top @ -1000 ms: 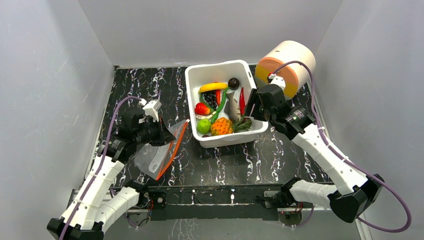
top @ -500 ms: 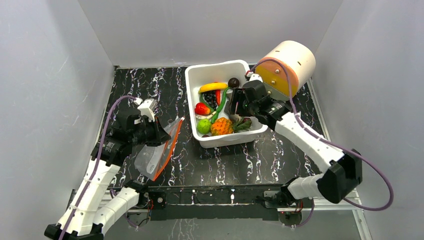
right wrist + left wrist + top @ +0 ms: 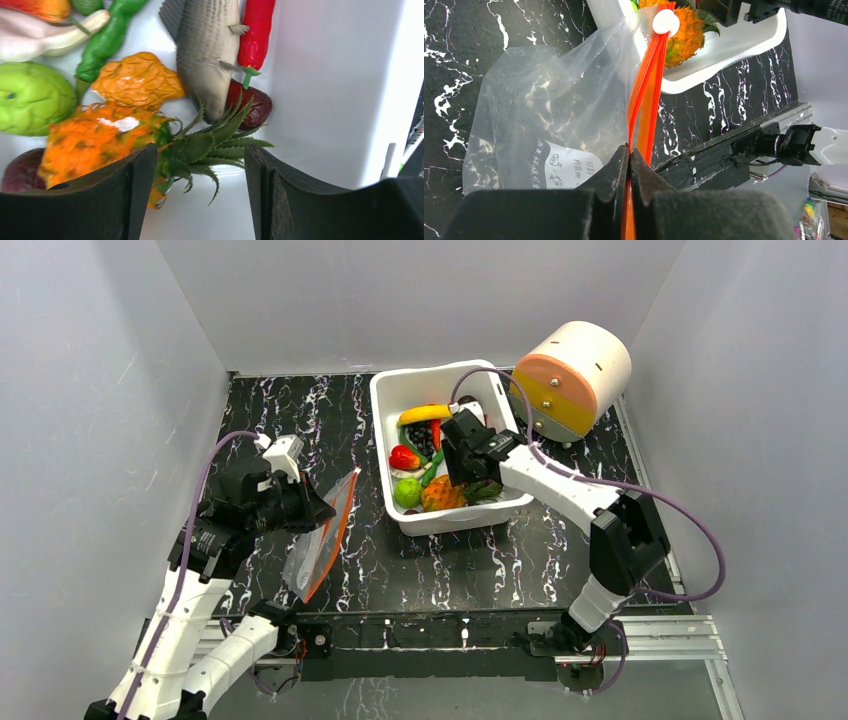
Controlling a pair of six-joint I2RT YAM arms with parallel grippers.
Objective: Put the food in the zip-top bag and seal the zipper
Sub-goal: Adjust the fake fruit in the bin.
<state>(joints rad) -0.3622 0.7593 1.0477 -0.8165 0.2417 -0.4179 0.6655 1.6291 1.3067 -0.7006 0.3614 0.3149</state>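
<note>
**1. Left gripper** [image 3: 312, 510]: the fingers [image 3: 616, 172] are pressed together on the zipper [image 3: 646, 100], pinching the red-orange strip near one end. Since a second ago it has drawn slightly toward the left wall, taking the bag with it.

**2. Zip-top bag** [image 3: 318, 545]: clear, hanging from that grip to the left of the bin and above the black marbled desk [image 3: 280, 410]. Whether its lower corner touches the desk cannot be told. A white slider [image 3: 665, 21] sits at the far end of the strip.

**3. Right gripper** [image 3: 200, 167]: the fingers are apart, one on each side of the pineapple's green crown. Contact cannot be told. A second ago it stood at the bin's right wall. It now hangs over the middle of the bin, and its arm covers the dark round fruit seen earlier at the far side.

**4. White bin** [image 3: 440, 373], holding the food:
- pineapple [image 3: 443, 494] against the near wall
- green fruit [image 3: 407, 492] just beside the pineapple
- banana [image 3: 425, 414] toward the far wall
- grey fish [image 3: 207, 45] with the red chili [image 3: 257, 30] alongside

These have not moved.

**5. Pink-and-yellow cylinder** [image 3: 575, 375]: lying behind the bin to the right, in the same place as before.
</note>
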